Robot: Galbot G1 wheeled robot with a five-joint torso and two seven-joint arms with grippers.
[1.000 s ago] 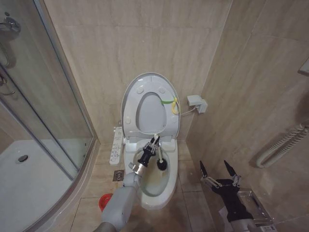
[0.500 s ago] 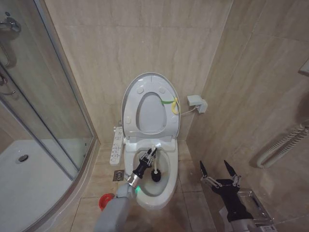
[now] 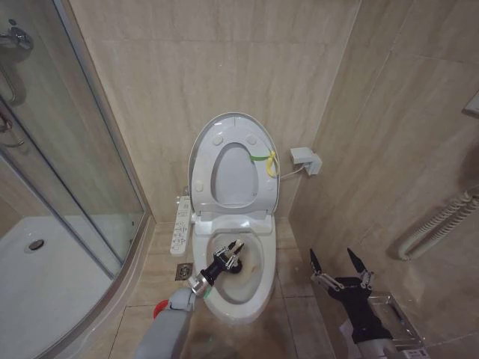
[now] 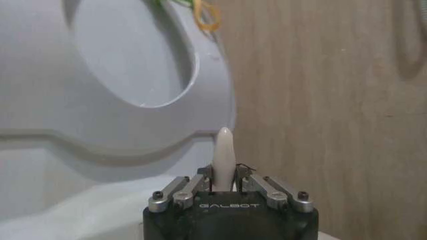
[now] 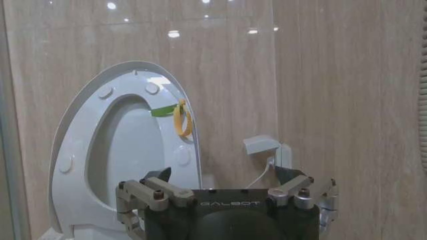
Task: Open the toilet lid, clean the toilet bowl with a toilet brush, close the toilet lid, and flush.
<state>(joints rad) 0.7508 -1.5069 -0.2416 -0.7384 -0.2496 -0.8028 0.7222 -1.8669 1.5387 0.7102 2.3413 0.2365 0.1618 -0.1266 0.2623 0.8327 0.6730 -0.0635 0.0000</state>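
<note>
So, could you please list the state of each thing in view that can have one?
toilet lid: raised, upright against the wall.
seat: raised with the lid.
toilet bowl: open, brownish staining inside.
toilet brush: handle clamped in the left pincer, over the bowl.
left pincer: shut on the brush handle, low in the bowl.
right pincer: open, holding nothing, idle to the right of the toilet.

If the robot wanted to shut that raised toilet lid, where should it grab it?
Probably by the yellow-green strap on the toilet lid. The lid stands upright against the wall, smooth and broad, offering little else to pinch. The strap hangs on the robot's right side, so the idle right gripper, open beside the toilet bowl, seems best placed.
</note>
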